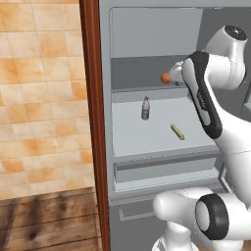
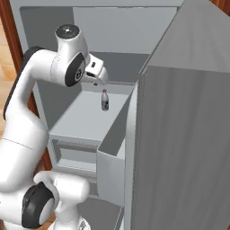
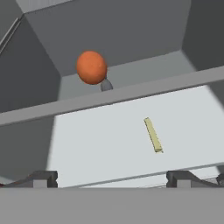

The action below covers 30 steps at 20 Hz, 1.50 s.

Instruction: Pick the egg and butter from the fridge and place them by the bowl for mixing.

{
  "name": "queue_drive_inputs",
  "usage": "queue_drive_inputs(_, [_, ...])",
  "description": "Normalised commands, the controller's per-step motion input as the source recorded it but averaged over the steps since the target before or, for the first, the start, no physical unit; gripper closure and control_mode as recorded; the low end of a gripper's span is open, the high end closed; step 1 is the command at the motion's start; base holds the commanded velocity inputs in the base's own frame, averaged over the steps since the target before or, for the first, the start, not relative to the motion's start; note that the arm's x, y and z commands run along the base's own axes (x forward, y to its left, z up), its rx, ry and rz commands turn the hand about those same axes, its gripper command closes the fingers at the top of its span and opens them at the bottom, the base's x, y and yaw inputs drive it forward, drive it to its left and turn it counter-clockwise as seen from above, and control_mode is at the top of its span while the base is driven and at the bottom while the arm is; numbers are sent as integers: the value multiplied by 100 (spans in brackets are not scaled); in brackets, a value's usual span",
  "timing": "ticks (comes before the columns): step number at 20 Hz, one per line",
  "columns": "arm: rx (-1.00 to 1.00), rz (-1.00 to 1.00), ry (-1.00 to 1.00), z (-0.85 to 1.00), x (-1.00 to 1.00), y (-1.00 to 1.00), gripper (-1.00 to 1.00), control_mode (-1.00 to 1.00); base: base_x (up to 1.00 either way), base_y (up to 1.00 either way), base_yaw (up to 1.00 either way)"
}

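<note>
— Where's the gripper [image 3: 112, 178] now, from where you stand?

— Up inside the open fridge [image 1: 157, 29], at the level of the upper shelf [image 3: 109, 98]; its jaws are spread wide and there's nothing between them; the two dark fingertips [image 3: 41, 178] sit far apart at the bottom of the hand view.

— And the egg [image 3: 92, 67]?

— Ahead of the gripper and a little to its left, sitting on that upper shelf near its front edge; orange, round, so no long axis to fuss over; I'd say the gripper is near it but not touching, with the shelf's front lip between them in the hand view.

— The butter [image 3: 153, 135]?

— Lower; it lies on the pale shelf [image 1: 147, 132] under the egg's, below and slightly right of the gripper; a slim yellow stick, its long axis running away from the gripper with a slight slant, so the jaws would have to close across its narrow side.

— Anything else in there?

— A small clear bottle [image 1: 145, 108] stands upright on the same lower shelf as the butter, well apart from it; below that is a drawer [image 1: 166, 169]; the door [image 2: 188, 134] hangs open off to one side.

— So which goes first?

— My guess is the egg; it's the nearer one and almost straight ahead; the gripper needs to push forward and a touch left until the egg sits between the jaws; neither item has left the fridge.
</note>
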Motion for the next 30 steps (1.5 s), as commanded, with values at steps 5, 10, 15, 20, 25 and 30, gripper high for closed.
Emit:
queue_drive_inputs(5, [-9,-1,-1,-5,25,-2,-100,-100,0,0,0])
queue_drive_inputs(10, [-15,1,-15,-3,3,4,-100,-100,0,0,0])
queue_drive_inputs(15, [0,0,0,0,16,8,-100,-100,0,0,0])
queue_drive_inputs(20, [0,0,0,0,52,7,-100,-100,0,0,0])
queue_drive_inputs(25, [0,0,4,0,74,0,-100,-100,0,0,0])
queue_drive_inputs(30, [0,0,5,0,86,0,-100,-100,0,0,0])
